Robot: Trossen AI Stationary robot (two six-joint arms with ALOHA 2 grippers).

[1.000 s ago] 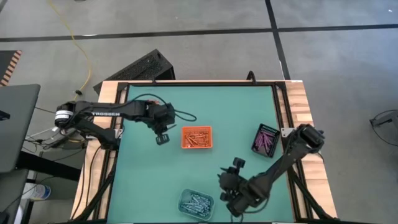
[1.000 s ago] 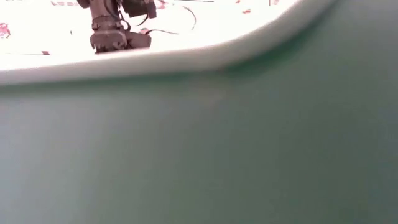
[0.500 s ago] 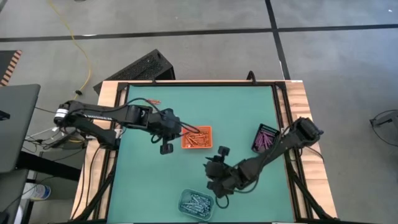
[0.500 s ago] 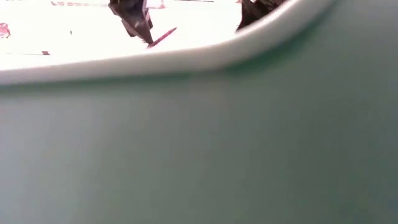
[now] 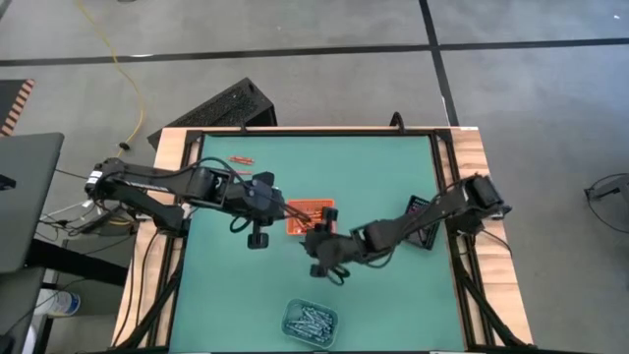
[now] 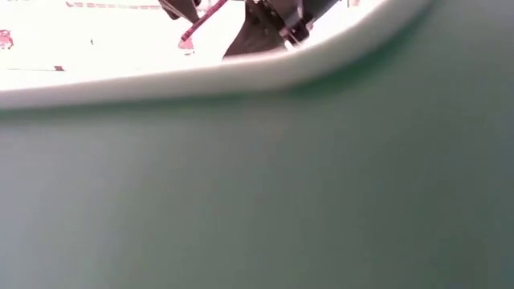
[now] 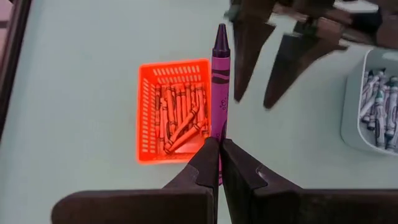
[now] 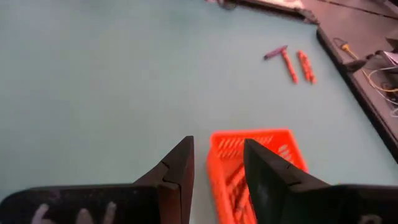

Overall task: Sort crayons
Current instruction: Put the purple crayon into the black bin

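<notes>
Green table mat point(image 5: 226, 295) looks smooth and matt, orange tray point(image 7: 149, 112) is slotted glossy plastic, purple crayon point(image 7: 219, 87) has a paper wrapper, table edges point(image 5: 167, 147) bare wood.

A green table mat point(image 5: 393, 177) carries 3 small trays: 1 orange tray point(image 5: 316, 207) near the middle, 1 clear tray point(image 5: 310, 322) at the near edge, 1 black tray point(image 5: 428, 236) toward the right.

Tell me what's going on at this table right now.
Two robot arms are sorting crayons into small trays. The left gripper is shut on a purple crayon, holding it above the orange tray of orange crayons. The right gripper, open, has reached in close to the crayon's tip, possibly to take it. A few loose crayons lie on the green table, and a clear tray holds blue-grey ones.
</notes>
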